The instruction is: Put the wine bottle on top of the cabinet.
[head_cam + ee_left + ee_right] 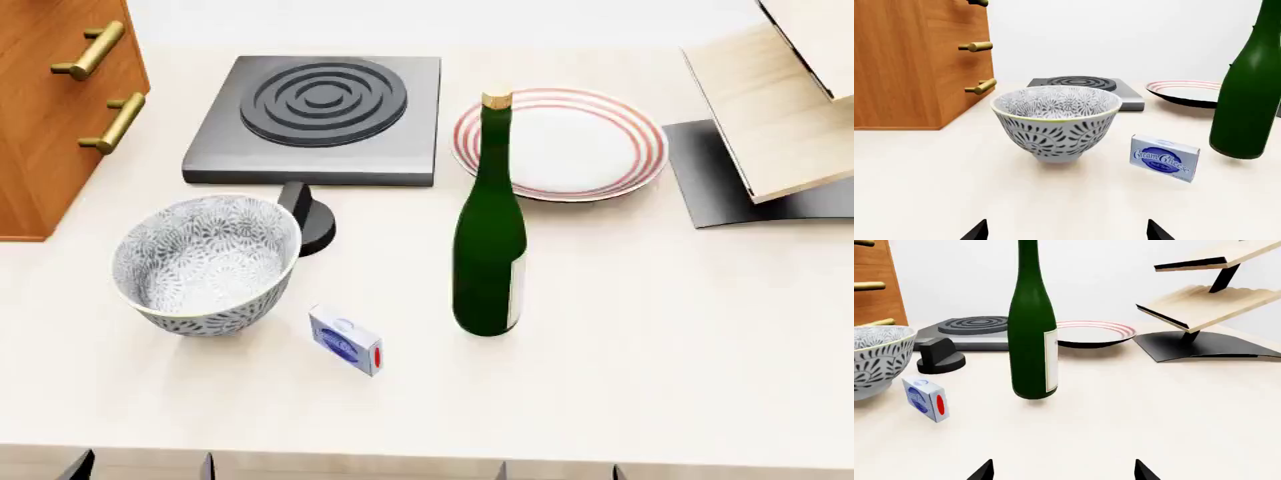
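Right hand (pixel 1063 471) spread wide, empty, wine bottle (pixel 1032 335) upright ahead, well apart.

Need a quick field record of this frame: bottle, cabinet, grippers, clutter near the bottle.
wine bottle: upright on table, ungripped
cabinet: far left, top out of view
left gripper: open, low at near edge, facing bowl
right gripper: open, low, facing bottle
bowl: left of bottle
cream cheese box: between bowl and bottle
plate: behind bottle
stove: behind bowl
rack: far right
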You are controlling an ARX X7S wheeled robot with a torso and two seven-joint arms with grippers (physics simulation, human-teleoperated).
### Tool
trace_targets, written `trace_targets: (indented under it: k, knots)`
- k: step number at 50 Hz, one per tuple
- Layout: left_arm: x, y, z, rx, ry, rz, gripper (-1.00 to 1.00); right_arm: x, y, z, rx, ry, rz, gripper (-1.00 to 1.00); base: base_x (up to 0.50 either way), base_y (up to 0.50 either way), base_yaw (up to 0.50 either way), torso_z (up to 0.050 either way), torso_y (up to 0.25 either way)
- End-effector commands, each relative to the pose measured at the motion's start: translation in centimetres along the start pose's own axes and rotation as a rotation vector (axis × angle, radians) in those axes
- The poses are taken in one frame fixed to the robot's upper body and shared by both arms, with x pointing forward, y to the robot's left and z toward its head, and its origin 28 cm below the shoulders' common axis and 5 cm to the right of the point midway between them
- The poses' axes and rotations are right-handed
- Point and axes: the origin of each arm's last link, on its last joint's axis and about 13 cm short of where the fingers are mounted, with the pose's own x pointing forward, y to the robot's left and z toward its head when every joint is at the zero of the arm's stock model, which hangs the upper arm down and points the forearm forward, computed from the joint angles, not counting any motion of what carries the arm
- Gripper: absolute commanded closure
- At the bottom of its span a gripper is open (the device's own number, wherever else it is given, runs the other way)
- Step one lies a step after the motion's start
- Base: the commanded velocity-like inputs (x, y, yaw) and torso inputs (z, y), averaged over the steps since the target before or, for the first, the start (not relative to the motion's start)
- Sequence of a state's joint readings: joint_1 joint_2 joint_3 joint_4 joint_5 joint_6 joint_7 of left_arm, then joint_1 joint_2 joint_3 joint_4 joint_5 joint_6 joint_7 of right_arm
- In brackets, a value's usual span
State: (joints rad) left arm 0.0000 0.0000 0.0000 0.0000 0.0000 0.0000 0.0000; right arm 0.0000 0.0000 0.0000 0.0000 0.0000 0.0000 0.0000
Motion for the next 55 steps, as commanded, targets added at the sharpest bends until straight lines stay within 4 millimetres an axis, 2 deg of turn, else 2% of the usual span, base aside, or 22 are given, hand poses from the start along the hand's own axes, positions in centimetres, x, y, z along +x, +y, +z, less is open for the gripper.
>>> trace_targets:
  k: [1, 23, 25, 26, 34, 43, 49, 55]
  knots:
    - [0.0, 0.0, 0.0, 0.000, 0.000, 0.000, -1.00, 0.0, 0.1, 0.0, 0.000, 0.000, 0.000, -1.00, 0.00, 0.00, 0.00, 0.000, 0.000]
    - [0.1, 0.0, -0.1, 0.005, 0.000, -0.010, -1.00, 0.0, 0.1, 0.0, -0.020, -0.003, 0.007, -1.00, 0.00, 0.00, 0.00, 0.000, 0.000]
    - [-0.2, -0.1, 0.6, 0.003, -0.044, -0.029, -1.00, -0.1, 0.1, 0.3, -0.035, -0.018, 0.008, -1.00, 0.00, 0.00, 0.00, 0.000, 0.000]
    - [-0.4, -0.1, 1.0, 0.015, -0.046, -0.033, -1.00, -0.5, 0.1, 0.9, -0.044, -0.046, 0.011, -1.00, 0.00, 0.00, 0.00, 0.000, 0.000]
    - [-1.1, -0.1, 3.6, 0.089, -0.117, -0.048, -1.00, -0.9, 0.4, 2.3, -0.050, -0.081, 0.022, -1.00, 0.00, 0.00, 0.00, 0.000, 0.000]
    - [-1.4, -0.4, 5.1, 0.123, -0.160, -0.066, -1.00, -1.0, 0.3, 4.7, -0.033, -0.144, 0.020, -1.00, 0.00, 0.00, 0.00, 0.000, 0.000]
    - [-1.6, -0.4, 6.7, 0.125, -0.204, -0.069, -1.00, -1.3, 0.5, 6.9, -0.015, -0.204, 0.024, -1.00, 0.00, 0.00, 0.00, 0.000, 0.000]
    - [-2.3, -0.8, 9.7, 0.122, -0.287, -0.089, -1.00, -2.0, 0.7, 10.0, 0.005, -0.289, 0.033, -1.00, 0.00, 0.00, 0.00, 0.000, 0.000]
